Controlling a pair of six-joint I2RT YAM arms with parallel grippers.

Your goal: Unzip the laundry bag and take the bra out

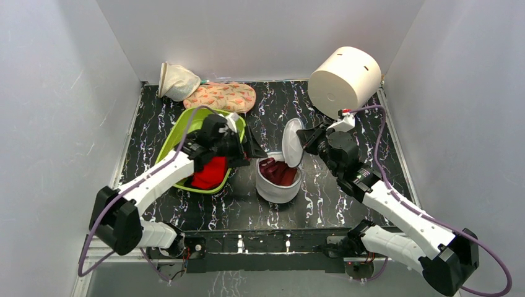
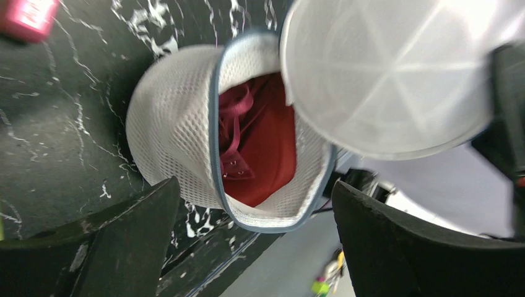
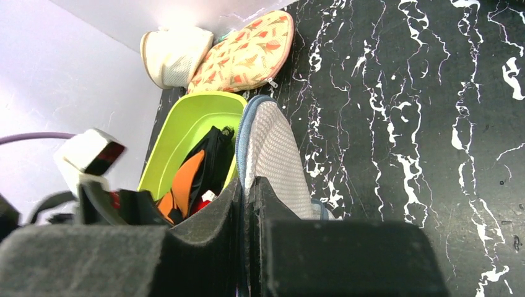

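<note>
Pinching the laundry bag's [image 1: 272, 190] lid flap [image 1: 291, 142] upright, the right gripper [image 1: 304, 140] is clamped on its rim. The bag sits mid-way across the table [image 1: 347, 204], maroon bra [image 1: 280, 172] inside; the left gripper [image 2: 255, 185] hangs spread alongside. If the flap slips, it could cover the bra.

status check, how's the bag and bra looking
Right gripper shut on laundry bag lid, holding it open. Left gripper open, facing bag. Bra inside, nothing blocking.

Counter [image 1: 347, 204]: black, white-veined.
Middle: laundry bag [image 1: 275, 185], set beside green basin [image 1: 173, 136].
Back edge: cream pouch [image 1: 178, 81], floral pouch [image 1: 221, 97], white cylinder [image 1: 343, 79].
</note>
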